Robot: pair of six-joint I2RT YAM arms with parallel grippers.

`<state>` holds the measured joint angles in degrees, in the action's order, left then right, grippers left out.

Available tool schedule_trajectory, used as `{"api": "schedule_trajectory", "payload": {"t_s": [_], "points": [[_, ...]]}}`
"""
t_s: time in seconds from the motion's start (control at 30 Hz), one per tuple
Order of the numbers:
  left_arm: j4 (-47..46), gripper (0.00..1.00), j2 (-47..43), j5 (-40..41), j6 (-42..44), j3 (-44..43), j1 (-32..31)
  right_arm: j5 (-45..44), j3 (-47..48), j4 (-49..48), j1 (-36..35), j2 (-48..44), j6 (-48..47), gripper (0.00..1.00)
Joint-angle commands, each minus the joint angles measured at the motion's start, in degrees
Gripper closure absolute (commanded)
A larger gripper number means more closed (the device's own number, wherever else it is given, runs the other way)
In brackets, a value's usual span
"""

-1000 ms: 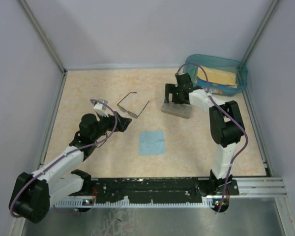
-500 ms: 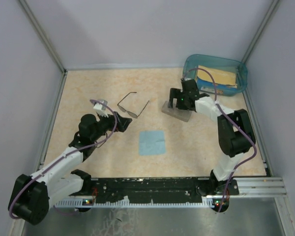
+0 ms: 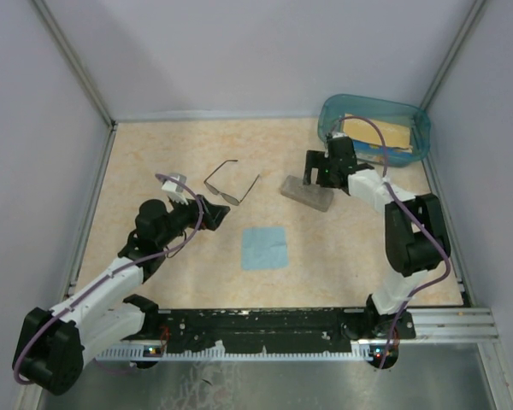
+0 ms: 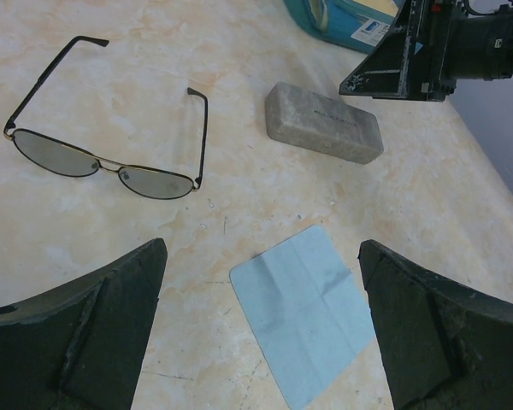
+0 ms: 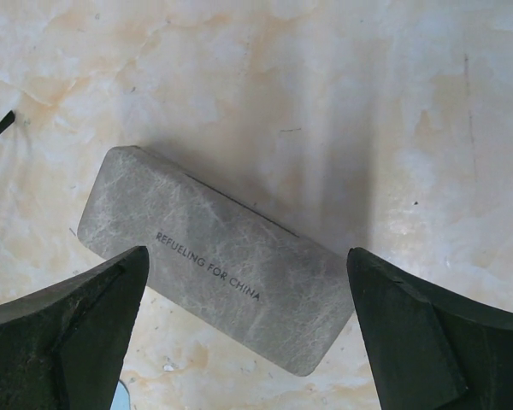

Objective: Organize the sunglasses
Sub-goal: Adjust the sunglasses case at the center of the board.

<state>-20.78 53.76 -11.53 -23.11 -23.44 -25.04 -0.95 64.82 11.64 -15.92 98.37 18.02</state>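
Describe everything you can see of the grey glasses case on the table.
The case is a grey rectangular box with rounded corners and a marbled, stone-like finish. Dark print on its top reads REFUELING FOR CHINA, and a thin seam runs near one long edge. It is closed and lies flat on the beige table, set at a slant, between the sunglasses and the blue tub. Apart from the table, nothing appears to touch it; the right gripper hovers over it, jaws open.

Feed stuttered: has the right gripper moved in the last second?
Yes. Against the grey rectangular case, the right gripper shifted rightward, toward the teal plastic bin.
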Motion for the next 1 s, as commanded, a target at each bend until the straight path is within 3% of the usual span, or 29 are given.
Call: {"api": "schedule_trajectory", "payload": {"t_s": [0.0,0.43,0.97], "points": [[-0.06,0.00,-0.49,0.12,-0.07,-0.49,-0.46,2.18,1.83,-3.47,2.08,-0.84,-0.33,0.01],[-0.34,0.00,0.95,0.03,0.17,-1.11,-0.76,10.21,-3.47,-8.46,3.87,1.11,1.60,0.01],[0.21,0.00,0.02,0.89,-0.10,-0.54,-1.22,17.47,-12.17,-11.91,2.95,-3.23,0.47,0.01]]}}
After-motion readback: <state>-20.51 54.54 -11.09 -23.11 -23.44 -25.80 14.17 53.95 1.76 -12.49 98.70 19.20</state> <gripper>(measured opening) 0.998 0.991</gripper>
